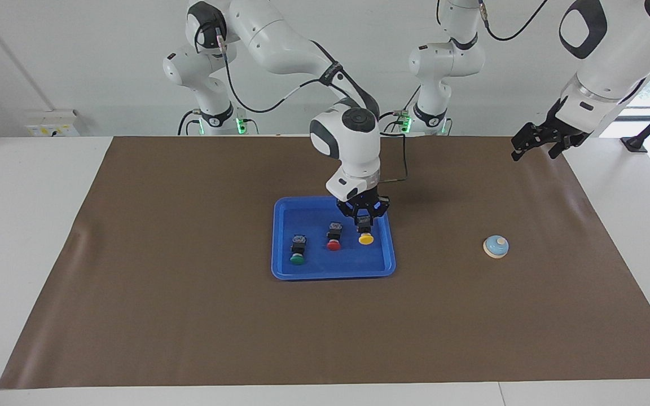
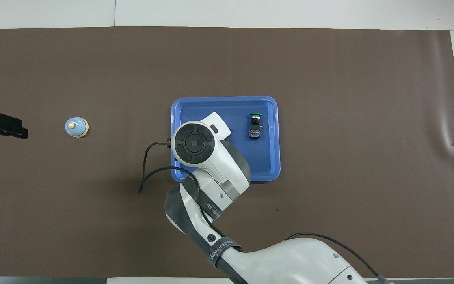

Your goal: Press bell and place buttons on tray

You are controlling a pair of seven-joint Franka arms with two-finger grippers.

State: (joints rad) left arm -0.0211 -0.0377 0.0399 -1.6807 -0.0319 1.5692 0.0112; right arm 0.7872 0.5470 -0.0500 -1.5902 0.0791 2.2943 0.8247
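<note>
So we're on the last button now. The right tool is over the blue tray, clenched on the black body of the yellow button, which is held level toward the tray's end nearest the bell. Can't tell if it's touching the tray floor yet. Next move, we reckon: set it down, let go, lift straight up so it doesn't tip.

The red button and green button already lie in the tray, in a row beside the yellow one, apart from each other.

The bell, light-blue dome with a cream knob, sits on the tabletop toward the left arm's end. The left tool waits there, released, up in the air.
</note>
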